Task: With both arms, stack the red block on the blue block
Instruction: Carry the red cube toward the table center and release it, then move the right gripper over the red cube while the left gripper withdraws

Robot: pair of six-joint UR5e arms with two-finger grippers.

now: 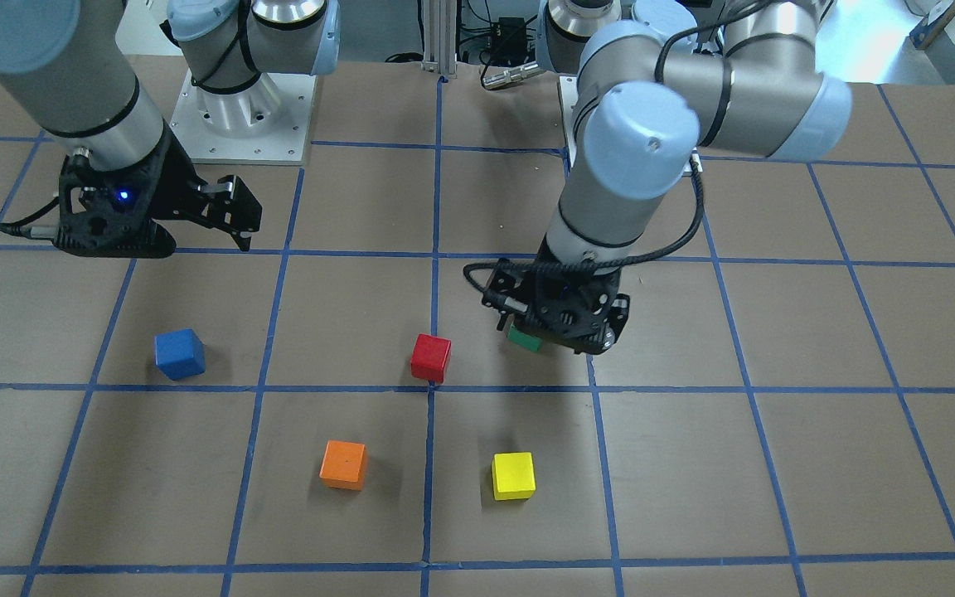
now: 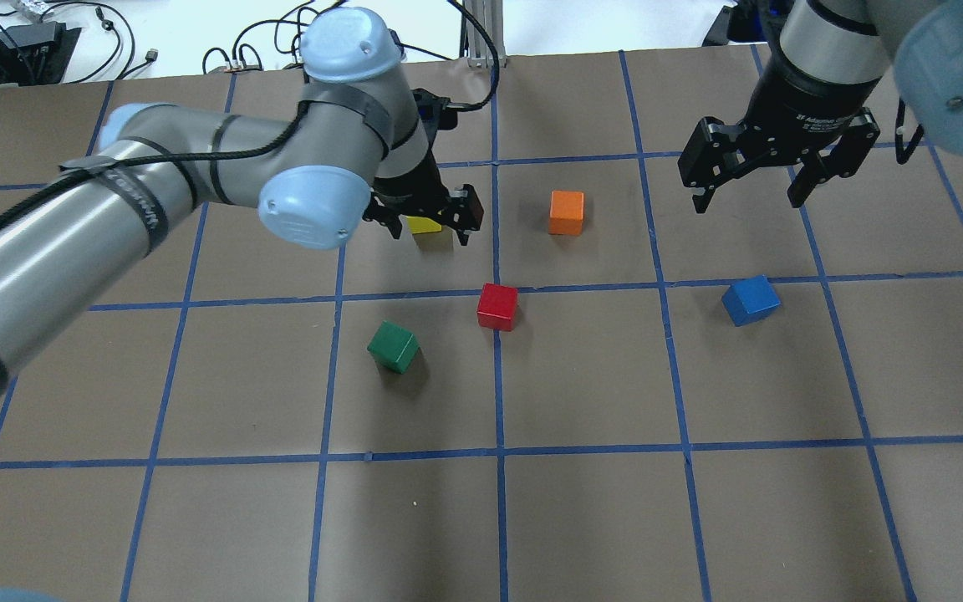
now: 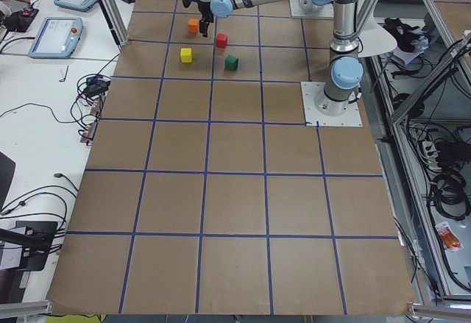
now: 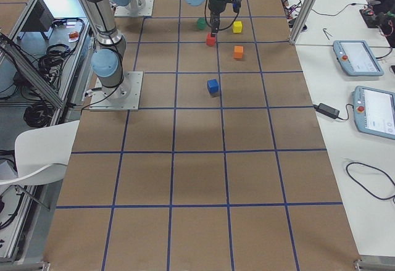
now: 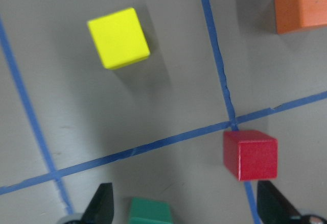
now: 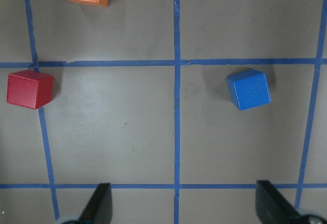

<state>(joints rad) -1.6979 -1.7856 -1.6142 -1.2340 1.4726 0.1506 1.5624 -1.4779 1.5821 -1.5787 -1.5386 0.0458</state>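
Note:
The red block [image 1: 431,357] sits on a blue tape crossing near the table's middle; it also shows in the overhead view [image 2: 497,306] and both wrist views [image 5: 250,155] [image 6: 29,89]. The blue block [image 1: 179,353] [image 2: 750,299] [image 6: 249,89] sits alone on the robot's right side. My left gripper [image 1: 564,340] [image 2: 435,227] [image 5: 186,206] is open and empty, hovering above the table beside the red block. My right gripper [image 1: 237,225] [image 2: 749,201] [image 6: 181,206] is open and empty, raised on the robot's side of the blue block.
A green block [image 2: 393,347] [image 5: 149,211] lies under my left gripper's near edge. A yellow block [image 1: 513,476] and an orange block [image 1: 343,464] sit farther from the robot. The brown table [image 2: 582,502] has blue tape grid lines.

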